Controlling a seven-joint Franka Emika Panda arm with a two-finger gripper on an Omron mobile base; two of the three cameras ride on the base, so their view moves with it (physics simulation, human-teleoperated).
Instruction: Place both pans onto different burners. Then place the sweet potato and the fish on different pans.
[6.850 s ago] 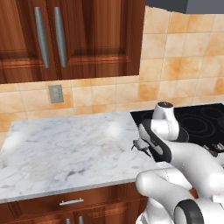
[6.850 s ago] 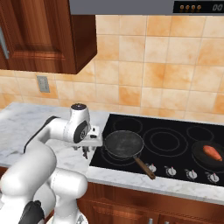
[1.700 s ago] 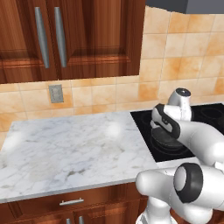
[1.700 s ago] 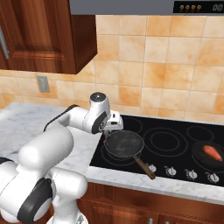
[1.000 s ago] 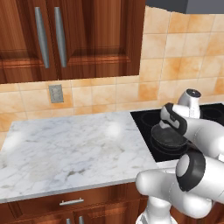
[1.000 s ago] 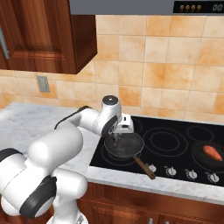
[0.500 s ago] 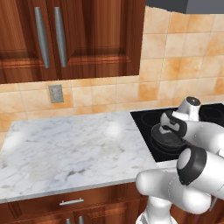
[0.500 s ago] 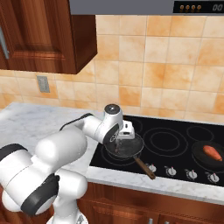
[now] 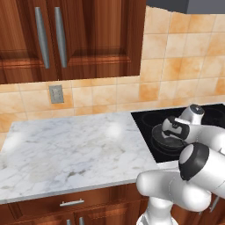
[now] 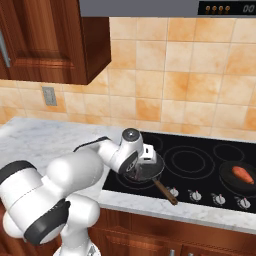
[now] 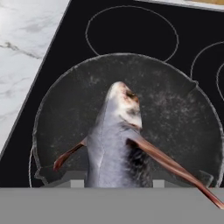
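Both pans sit on separate burners of the cooktop (image 10: 200, 150). The sweet potato (image 10: 243, 174) already lies in the right pan (image 10: 239, 176). The end effector (image 10: 145, 159), pinching the fish (image 11: 117, 140), hangs over the wooden-handled pan (image 11: 175, 118) (near left burner). Left, by my judgement: lowering and releasing.
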